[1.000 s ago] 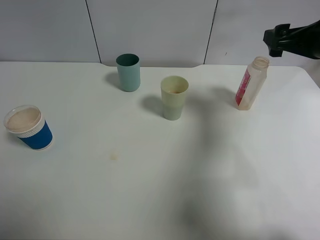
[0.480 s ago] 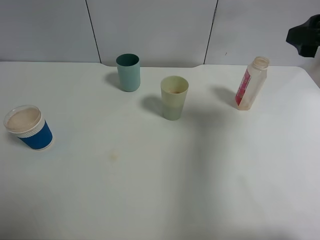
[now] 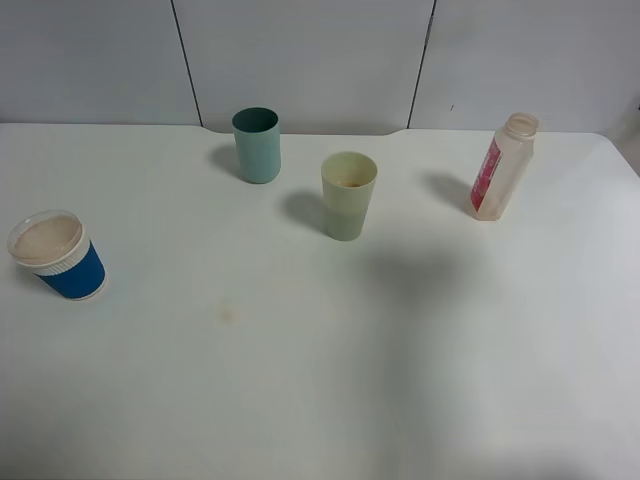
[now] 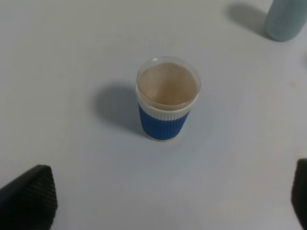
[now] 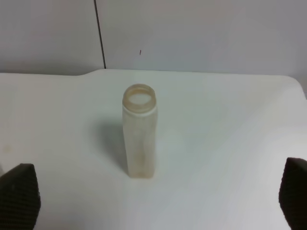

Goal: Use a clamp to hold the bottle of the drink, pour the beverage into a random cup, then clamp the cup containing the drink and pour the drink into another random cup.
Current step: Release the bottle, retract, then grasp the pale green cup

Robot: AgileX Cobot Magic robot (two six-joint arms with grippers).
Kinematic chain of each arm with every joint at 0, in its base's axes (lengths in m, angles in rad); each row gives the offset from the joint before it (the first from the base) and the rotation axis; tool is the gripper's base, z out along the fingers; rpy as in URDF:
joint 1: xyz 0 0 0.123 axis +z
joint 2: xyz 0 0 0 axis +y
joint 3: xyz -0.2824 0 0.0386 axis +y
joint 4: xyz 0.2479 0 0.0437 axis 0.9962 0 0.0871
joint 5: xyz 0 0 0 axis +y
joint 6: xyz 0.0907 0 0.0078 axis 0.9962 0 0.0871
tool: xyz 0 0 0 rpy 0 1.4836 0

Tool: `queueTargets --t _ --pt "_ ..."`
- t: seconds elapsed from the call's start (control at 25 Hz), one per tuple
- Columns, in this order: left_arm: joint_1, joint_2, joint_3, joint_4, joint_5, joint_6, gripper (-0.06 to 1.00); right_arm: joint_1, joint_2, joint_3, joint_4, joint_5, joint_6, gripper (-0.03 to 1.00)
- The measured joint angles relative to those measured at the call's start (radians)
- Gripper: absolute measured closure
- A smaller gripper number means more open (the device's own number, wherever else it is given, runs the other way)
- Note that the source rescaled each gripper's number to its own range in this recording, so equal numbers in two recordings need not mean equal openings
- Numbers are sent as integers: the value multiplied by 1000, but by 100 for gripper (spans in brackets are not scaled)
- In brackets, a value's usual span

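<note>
- Bottle (image 3: 504, 165) upright at 2 o'clock on the desk (image 3: 300, 380), near the far right corner; mouth uncapped, red label down one side.
- Right jaws spread wide, gripping nothing; bottle (image 5: 139, 136) ahead of them and centred in the gap, touched by neither side.
- Pale green cup (image 3: 348, 195) upright just past the desk's middle, toward 12 o'clock; brownish trace at its bottom.
- Teal cup (image 3: 257, 145) upright at 11 o'clock, near the far edge; at 10 o'clock from the pale green cup, near it but apart.
- Blue cup (image 3: 56, 255) with white rim at 9 o'clock, close to the left edge, well apart from the other cups; tan inside.
- Left jaws spread wide, empty, above the blue cup (image 4: 167, 98) and clear of it; teal cup (image 4: 287, 19) farther off beyond.
</note>
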Motion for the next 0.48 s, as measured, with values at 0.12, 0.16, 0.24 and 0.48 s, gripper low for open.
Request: queueTargets --t 0.12,0.16,0.24,0.48 --pt "0 0 0 0 0 0 -3 0 -42 0 -2 55 -7 -3" --pt "0 0 0 0 0 0 -3 0 -52 0 -2 67 -9 -3" --pt "0 0 0 0 0 0 -3 0 -88 -30 -3 194 -32 -3" --pt "0 0 0 0 0 0 -3 0 -129 -142 -3 366 -42 -3"
